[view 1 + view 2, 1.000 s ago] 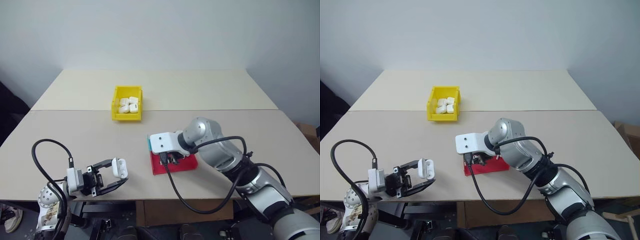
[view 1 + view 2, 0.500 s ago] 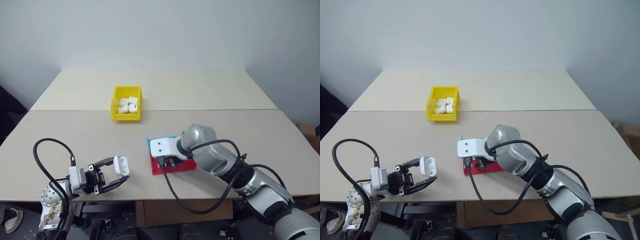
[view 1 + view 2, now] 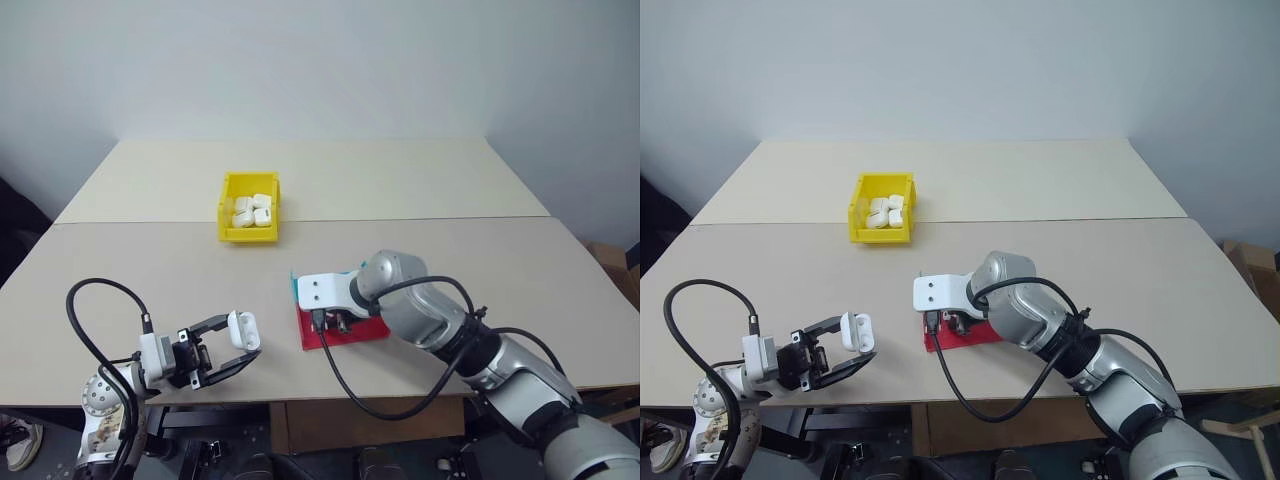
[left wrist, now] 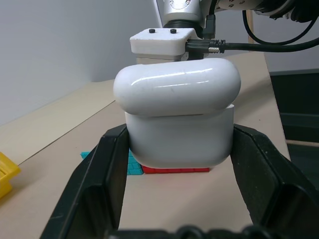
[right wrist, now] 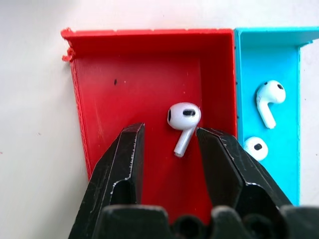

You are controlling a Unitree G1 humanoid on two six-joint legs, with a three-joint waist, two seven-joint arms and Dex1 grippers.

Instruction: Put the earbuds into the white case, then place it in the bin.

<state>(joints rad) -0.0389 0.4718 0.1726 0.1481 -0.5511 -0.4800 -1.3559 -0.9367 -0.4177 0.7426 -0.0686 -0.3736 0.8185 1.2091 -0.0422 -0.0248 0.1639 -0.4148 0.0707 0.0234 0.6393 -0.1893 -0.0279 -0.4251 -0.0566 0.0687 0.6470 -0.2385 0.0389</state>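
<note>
1. My left gripper (image 4: 177,149) is clamped on the small glossy white plastic earbud case (image 4: 177,117) with rounded corners; both black fingers (image 4: 107,169) press its sides, and its hinged lid sits slightly ajar on top.
2. In the head view I see that case (image 3: 242,329) held above the near left part of the beige table (image 3: 480,260), near its front edge.
3. My right gripper (image 5: 169,144) is part open and holds nothing; it points down over the flat red plastic tray (image 5: 124,89).
4. One tiny glossy white earbud (image 5: 182,121) with a short stem lies in the red tray, its stem sitting between my two right fingertips (image 5: 130,144). I can't tell if either fingertip touches it.
5. Two more white earbuds (image 5: 267,101) lie in the blue plastic tray (image 5: 284,59) that butts against the red one.
6. In the head view the red tray (image 3: 345,330) sits near the centre of the table, just under my right wrist, with the blue part (image 3: 295,288) poking out on its far left side.
7. The small bright yellow rectangular plastic bin (image 3: 249,207) stands well apart, farther off and left of centre, with several white cases (image 3: 251,211) already inside.
</note>
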